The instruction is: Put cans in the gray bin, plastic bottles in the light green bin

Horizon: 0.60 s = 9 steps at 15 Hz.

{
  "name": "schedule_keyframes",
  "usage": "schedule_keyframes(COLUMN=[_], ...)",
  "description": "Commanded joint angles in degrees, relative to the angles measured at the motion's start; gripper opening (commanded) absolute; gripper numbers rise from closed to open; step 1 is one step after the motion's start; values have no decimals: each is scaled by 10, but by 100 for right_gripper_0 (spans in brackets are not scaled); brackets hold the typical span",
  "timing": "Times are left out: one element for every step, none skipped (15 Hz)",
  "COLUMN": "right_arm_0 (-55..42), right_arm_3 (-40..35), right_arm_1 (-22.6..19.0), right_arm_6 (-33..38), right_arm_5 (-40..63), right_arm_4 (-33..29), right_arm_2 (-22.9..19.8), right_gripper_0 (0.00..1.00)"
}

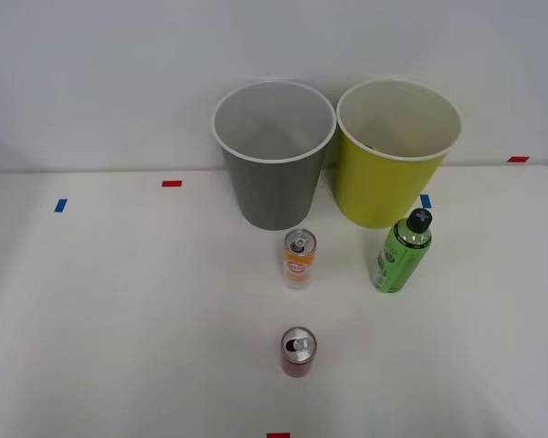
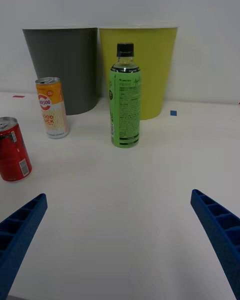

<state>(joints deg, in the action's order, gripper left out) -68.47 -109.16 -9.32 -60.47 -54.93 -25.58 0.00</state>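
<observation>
Altogether two cans (image 1: 299, 258) (image 1: 299, 351), one plastic bottle (image 1: 402, 252), two bins (image 1: 274, 155) (image 1: 398, 153).

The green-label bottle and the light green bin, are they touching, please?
Apart. The front view shows bare table between the green-label bottle and the light green bin.

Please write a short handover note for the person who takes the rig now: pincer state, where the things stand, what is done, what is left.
Right pincer: open, holding nothing.
Gray bin and green bin side by side at the table's back.
Orange can, red can and green bottle stand upright on the table.
Done: these three unsorted.
Left: both cans into the gray bin, bottle into the green bin.
</observation>
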Motion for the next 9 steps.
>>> schedule_keyframes(right_arm_0=[0, 0, 0, 0, 0, 0, 0, 0, 0], right_arm_3=[0, 0, 0, 0, 0, 0, 0, 0, 0], right_arm_1=[0, 0, 0, 0, 0, 0, 0, 0, 0], right_arm_6=[0, 0, 0, 0, 0, 0, 0, 0, 0], right_arm_5=[0, 0, 0, 0, 0, 0, 0, 0, 0], right_arm_4=[0, 0, 0, 0, 0, 0, 0, 0, 0], right_arm_2=[0, 0, 0, 0, 0, 0, 0, 0, 0], right_gripper_0=[100, 100, 100, 100, 100, 100, 100, 100, 100])
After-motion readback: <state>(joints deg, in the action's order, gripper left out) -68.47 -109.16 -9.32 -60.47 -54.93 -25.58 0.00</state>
